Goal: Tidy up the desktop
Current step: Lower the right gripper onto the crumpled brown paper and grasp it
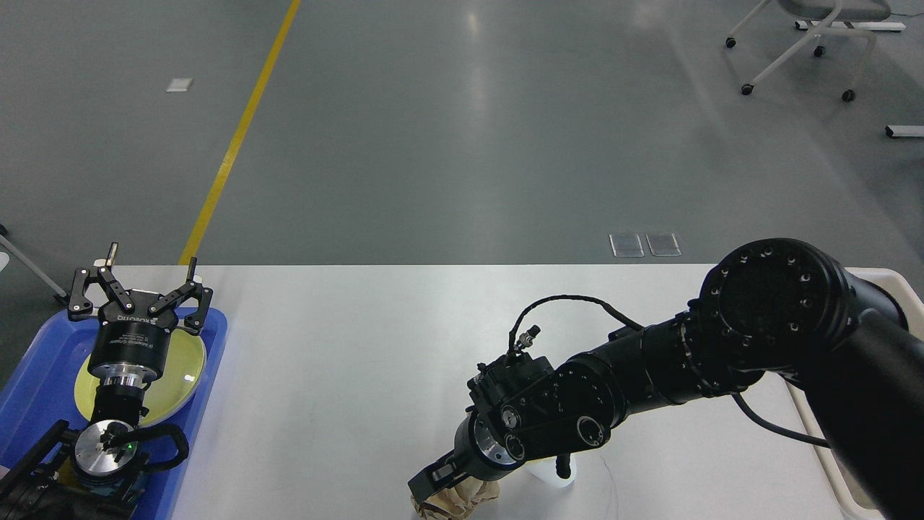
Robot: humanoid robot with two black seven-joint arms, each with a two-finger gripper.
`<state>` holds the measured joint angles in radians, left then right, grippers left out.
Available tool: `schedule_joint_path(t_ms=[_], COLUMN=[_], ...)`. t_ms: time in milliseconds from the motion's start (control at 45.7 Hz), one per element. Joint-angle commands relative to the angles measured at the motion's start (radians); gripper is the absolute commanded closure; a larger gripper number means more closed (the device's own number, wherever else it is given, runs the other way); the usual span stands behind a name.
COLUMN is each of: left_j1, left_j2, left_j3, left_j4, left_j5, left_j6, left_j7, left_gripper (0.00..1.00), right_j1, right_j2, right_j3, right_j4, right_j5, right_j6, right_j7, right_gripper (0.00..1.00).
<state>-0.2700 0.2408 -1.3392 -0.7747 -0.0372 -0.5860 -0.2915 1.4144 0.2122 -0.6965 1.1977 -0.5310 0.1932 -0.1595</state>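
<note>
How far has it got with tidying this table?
A yellow-green plate already sits in the blue tray under the open left gripper. The right gripper is down at the crumpled brown paper; whether it grips is unclear. The white cup is left on the desktop.

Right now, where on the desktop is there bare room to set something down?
The desktop is bare between the blue tray and the right arm. It is crowded at the near edge, where the right end effector meets the crumpled paper and white cup.
</note>
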Motion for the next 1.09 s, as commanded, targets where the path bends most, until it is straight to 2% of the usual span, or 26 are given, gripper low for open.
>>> schedule_joint_path(t_ms=[0, 66, 153, 394, 437, 459, 525, 612, 1071], left_j1=[0.0, 0.0, 0.0, 0.0, 0.0, 0.0, 0.0, 0.0, 0.0], left_j2=[0.0, 0.0, 0.0, 0.0, 0.0, 0.0, 0.0, 0.0, 0.0], left_j3=[0.0, 0.0, 0.0, 0.0, 0.0, 0.0, 0.0, 0.0, 0.0], left_j4=[0.0, 0.0, 0.0, 0.0, 0.0, 0.0, 0.0, 0.0, 0.0], left_j5=[0.0, 0.0, 0.0, -0.001, -0.001, 0.0, -0.001, 0.0, -0.001], left_j6=[0.0, 0.0, 0.0, 0.0, 0.0, 0.0, 0.0, 0.0, 0.0], left_j7=[0.0, 0.0, 0.0, 0.0, 0.0, 0.0, 0.0, 0.0, 0.0], left_gripper=[0.04, 0.04, 0.04, 0.04, 0.04, 0.04, 0.04, 0.04, 0.04], right_j1=[-0.005, -0.006, -0.006, -0.005, -0.005, -0.005, -0.005, -0.002, 0.077], right_j2=[0.001, 0.001, 0.001, 0.001, 0.003, 0.004, 0.007, 0.006, -0.025], right_j3=[0.0, 0.0, 0.0, 0.0, 0.0, 0.0, -0.003, -0.003, 0.005], right_j4=[0.0, 0.002, 0.005, 0.039, 0.054, 0.06, 0.062, 0.062, 0.117], right_j5=[-0.024, -0.03, -0.03, -0.04, -0.037, -0.03, -0.006, 0.069, 0.18], right_j6=[0.0, 0.0, 0.0, 0.015, 0.015, 0.015, 0.015, 0.009, 0.012], right_j7=[0.0, 0.0, -0.002, -0.031, -0.046, -0.063, -0.093, -0.107, -0.101], right_gripper=[0.05, 0.08, 0.19, 0.72, 0.88, 1.0, 1.0, 1.0, 1.0])
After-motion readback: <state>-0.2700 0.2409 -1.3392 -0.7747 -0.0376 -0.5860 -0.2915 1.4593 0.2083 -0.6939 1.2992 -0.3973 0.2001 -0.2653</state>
